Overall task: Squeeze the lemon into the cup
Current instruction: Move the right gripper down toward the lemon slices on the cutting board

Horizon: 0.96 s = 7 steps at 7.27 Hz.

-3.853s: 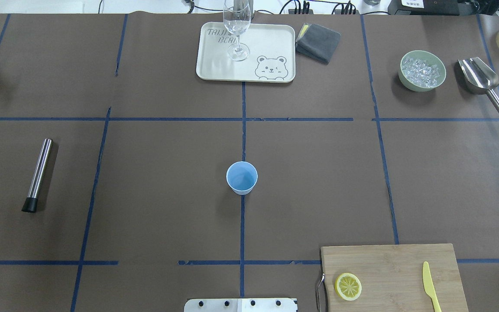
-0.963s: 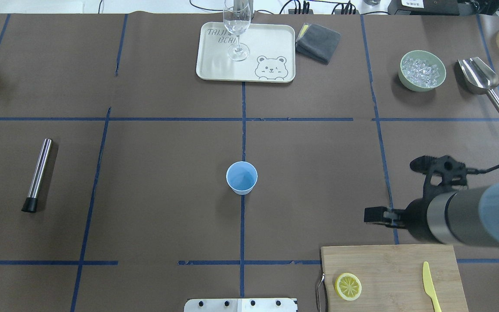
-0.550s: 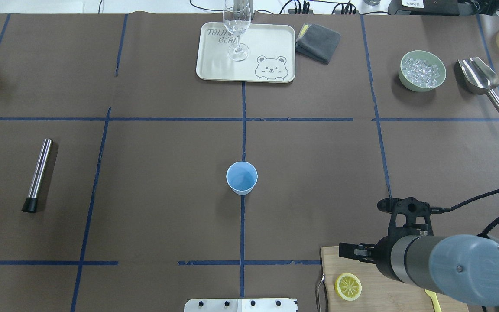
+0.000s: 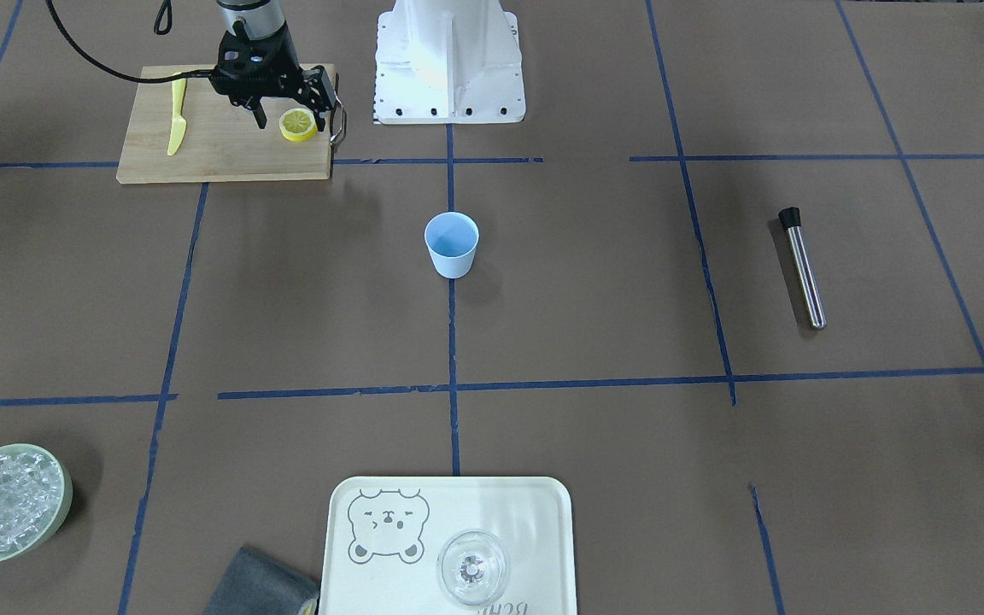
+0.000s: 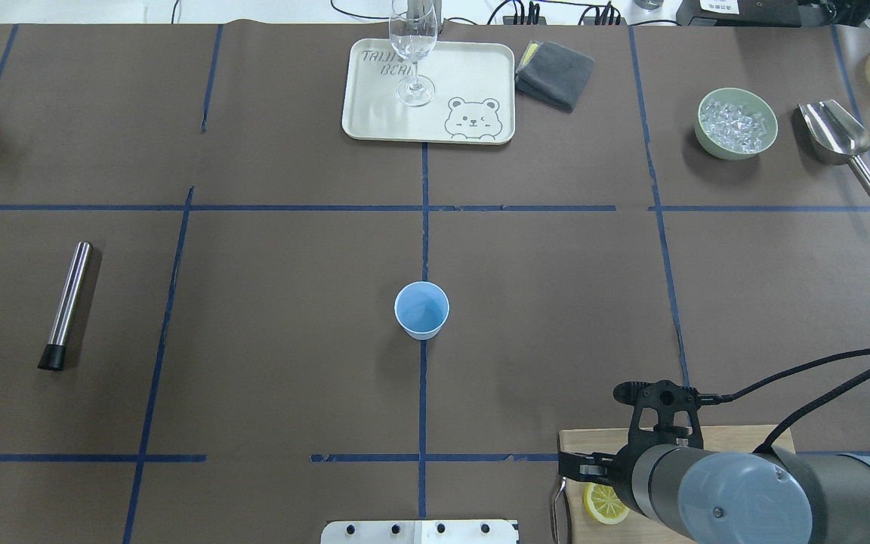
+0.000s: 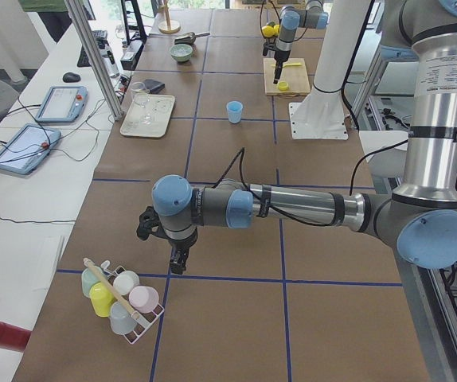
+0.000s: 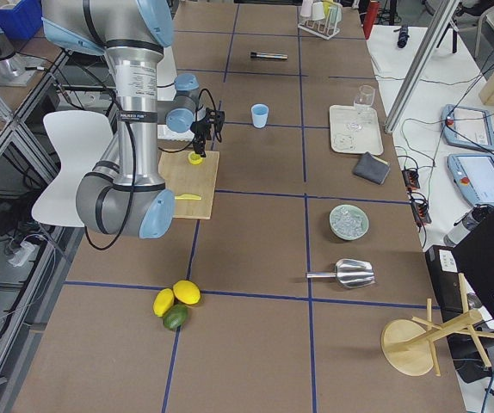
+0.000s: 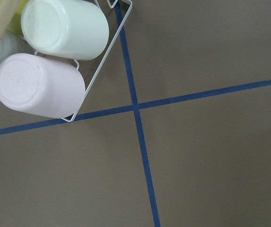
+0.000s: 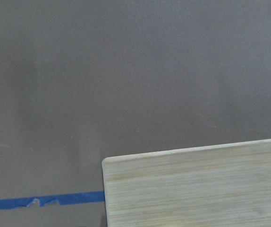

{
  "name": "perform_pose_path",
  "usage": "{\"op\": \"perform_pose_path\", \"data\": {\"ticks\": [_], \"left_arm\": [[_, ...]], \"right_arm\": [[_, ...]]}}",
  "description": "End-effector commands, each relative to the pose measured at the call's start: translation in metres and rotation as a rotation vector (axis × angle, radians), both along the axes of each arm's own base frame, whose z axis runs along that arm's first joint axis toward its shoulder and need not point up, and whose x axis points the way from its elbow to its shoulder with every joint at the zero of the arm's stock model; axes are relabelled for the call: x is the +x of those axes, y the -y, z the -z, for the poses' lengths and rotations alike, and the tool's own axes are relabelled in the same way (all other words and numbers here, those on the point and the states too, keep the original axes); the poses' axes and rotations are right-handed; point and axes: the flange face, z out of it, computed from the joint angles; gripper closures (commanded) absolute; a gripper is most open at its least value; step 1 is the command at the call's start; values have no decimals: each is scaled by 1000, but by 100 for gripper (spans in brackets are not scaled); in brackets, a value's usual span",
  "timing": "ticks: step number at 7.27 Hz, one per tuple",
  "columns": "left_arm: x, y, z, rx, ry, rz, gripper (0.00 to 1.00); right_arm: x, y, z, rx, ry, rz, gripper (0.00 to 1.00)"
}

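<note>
One lemon slice (image 4: 298, 125) lies on the wooden cutting board (image 4: 219, 149) near its handle end. My right gripper (image 4: 290, 107) hangs just above the slice, open, its fingers spread to either side of it. In the overhead view one finger (image 5: 578, 465) shows beside the slice (image 5: 601, 506), which the arm half covers. The light-blue cup (image 5: 421, 310) stands upright in the table's middle, apart from both arms. My left gripper (image 6: 177, 263) shows only in the exterior left view, above the table by a rack of cups; it is open.
A yellow plastic knife (image 4: 176, 115) lies on the board. A tray (image 5: 473, 68) with a clear glass (image 5: 412, 45), a grey cloth (image 5: 556, 72), a bowl of ice (image 5: 737, 125) and a metal scoop (image 5: 839, 140) line the far side. A steel rod (image 5: 69, 302) lies at left.
My right arm came in from the right and swung toward the near edge. It now hangs over the cutting board above the lemon slice and hides the knife from overhead.
</note>
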Motion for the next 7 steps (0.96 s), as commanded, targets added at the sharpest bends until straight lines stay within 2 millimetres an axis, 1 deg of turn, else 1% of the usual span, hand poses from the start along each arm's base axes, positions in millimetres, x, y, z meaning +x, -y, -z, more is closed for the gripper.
{"op": "perform_pose_path", "data": {"ticks": [1, 2, 3, 4, 7], "left_arm": [[0, 0, 2, 4, 1, 1, 0], [0, 0, 6, 11, 1, 1, 0], [0, 0, 6, 11, 2, 1, 0], [0, 0, 6, 11, 2, 1, 0], [0, 0, 10, 19, 1, 1, 0]], "right_arm": [[-15, -19, -10, -8, -22, 20, 0], [-21, -23, -18, 3, -36, 18, 0], [-20, -23, -23, 7, -46, 16, 0], [-20, -23, -23, 6, -46, 14, 0], [-26, -40, -21, -14, -37, 23, 0]]}}
